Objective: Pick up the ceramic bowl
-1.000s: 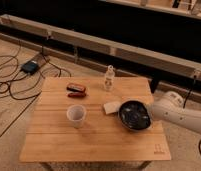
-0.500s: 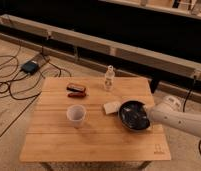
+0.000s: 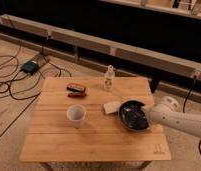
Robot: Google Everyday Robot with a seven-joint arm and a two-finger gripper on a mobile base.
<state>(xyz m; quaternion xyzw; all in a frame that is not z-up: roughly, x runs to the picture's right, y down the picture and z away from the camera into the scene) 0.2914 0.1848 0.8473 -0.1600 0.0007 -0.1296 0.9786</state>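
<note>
The ceramic bowl [image 3: 132, 116], round, shallow and glossy dark with a lighter rim, sits on the right part of the wooden table [image 3: 94, 142]. My white arm reaches in from the right edge. The gripper [image 3: 145, 109] is at the bowl's right rim, low over the table and in contact with or just above the rim. Part of the bowl's right side is hidden by the arm.
A white paper cup [image 3: 76, 115] stands left of the bowl. A pale flat piece [image 3: 112, 106] lies against the bowl's left rim. A red-and-dark object [image 3: 76, 90] and a small clear bottle [image 3: 109, 78] stand farther back. Cables and a black box [image 3: 30, 66] lie on the floor at left.
My arm has sunk slightly and pushed a little further left over the bowl's right rim. The bowl has stayed where it was.
</note>
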